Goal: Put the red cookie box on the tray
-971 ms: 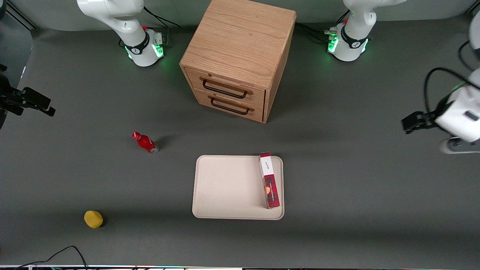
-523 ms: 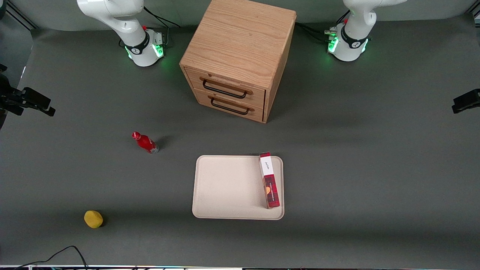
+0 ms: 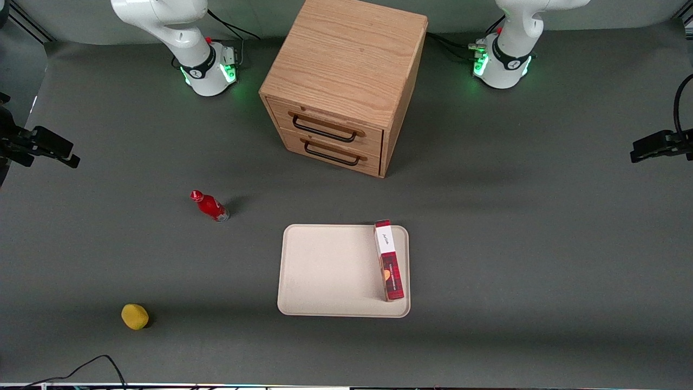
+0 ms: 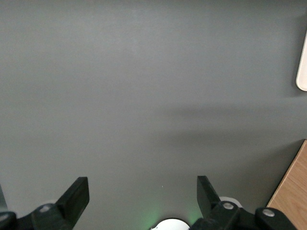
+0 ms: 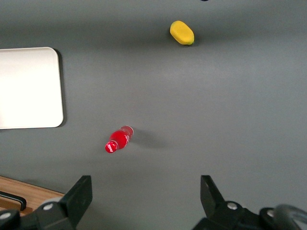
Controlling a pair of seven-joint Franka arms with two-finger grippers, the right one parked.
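Lying along one edge of the tray (image 3: 325, 271), the red cookie box (image 3: 389, 261) rested (label end up-frame); pincer (image 4: 143, 194) gaped empty, right frame edge.

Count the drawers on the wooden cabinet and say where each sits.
2. The upper drawer sits directly above the lower drawer on the oak cabinet. The open pincer hovers over bare table, away from them.

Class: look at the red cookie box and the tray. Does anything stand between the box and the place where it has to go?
Nothing does: the red cookie box already lies on the tray. The gripper, jaws open, hangs over bare table at the working arm's end.
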